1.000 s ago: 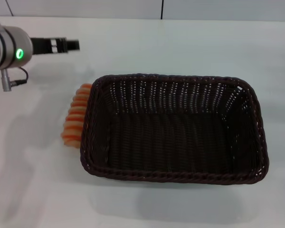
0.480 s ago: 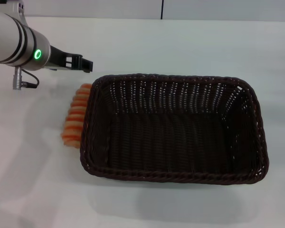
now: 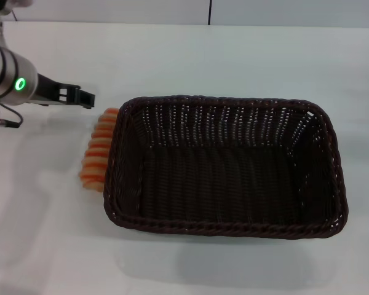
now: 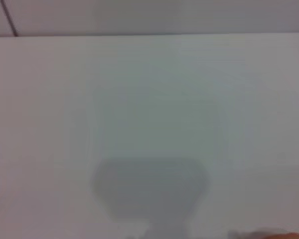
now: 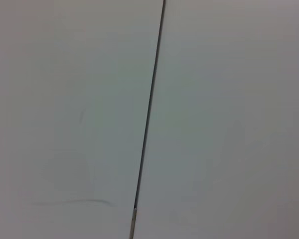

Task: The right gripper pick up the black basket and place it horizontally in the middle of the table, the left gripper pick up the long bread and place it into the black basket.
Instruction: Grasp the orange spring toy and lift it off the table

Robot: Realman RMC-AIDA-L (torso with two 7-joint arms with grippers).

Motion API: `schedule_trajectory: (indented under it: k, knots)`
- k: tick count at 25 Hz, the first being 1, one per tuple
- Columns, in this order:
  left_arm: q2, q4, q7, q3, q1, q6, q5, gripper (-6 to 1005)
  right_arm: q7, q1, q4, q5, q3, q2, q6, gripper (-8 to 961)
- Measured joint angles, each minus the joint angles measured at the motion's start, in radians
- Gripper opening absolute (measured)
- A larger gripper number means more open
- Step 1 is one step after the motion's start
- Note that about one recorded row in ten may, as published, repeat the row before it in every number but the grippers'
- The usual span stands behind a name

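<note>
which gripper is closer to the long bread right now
Left. The left gripper hovers just beyond the far end of the long bread, which lies against the black basket. The right gripper is out of view.

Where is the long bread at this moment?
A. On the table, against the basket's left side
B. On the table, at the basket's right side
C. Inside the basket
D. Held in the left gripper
A: the bread lies on the table against the basket's left wall, and the left gripper is beyond it, holding nothing.

black basket (image 3: 224, 166): 1 | long bread (image 3: 97, 149): 1 | hand (image 3: 81, 97): 1
</note>
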Motion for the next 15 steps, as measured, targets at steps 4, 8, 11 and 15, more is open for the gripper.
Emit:
schedule_trajectory:
  k: [4,8,11,15]
  knots:
    - [-0.001,-0.004,0.047,-0.019,0.014,-0.008,-0.029,790,-0.001,0.015,0.015,-0.001,0.003,0.000,0.000,819]
    - [-0.001,0.006,0.099,-0.036,0.012,-0.016,-0.080,788,-0.002,0.034,0.036,-0.001,0.007,0.001,0.000,819]
    - [-0.001,0.011,0.111,-0.036,0.008,-0.018,-0.095,788,-0.002,0.036,0.038,-0.001,0.007,0.001,0.000,819]
    - [-0.001,0.025,0.131,-0.029,-0.007,-0.025,-0.119,787,-0.002,0.038,0.039,-0.001,0.007,0.003,0.000,819]
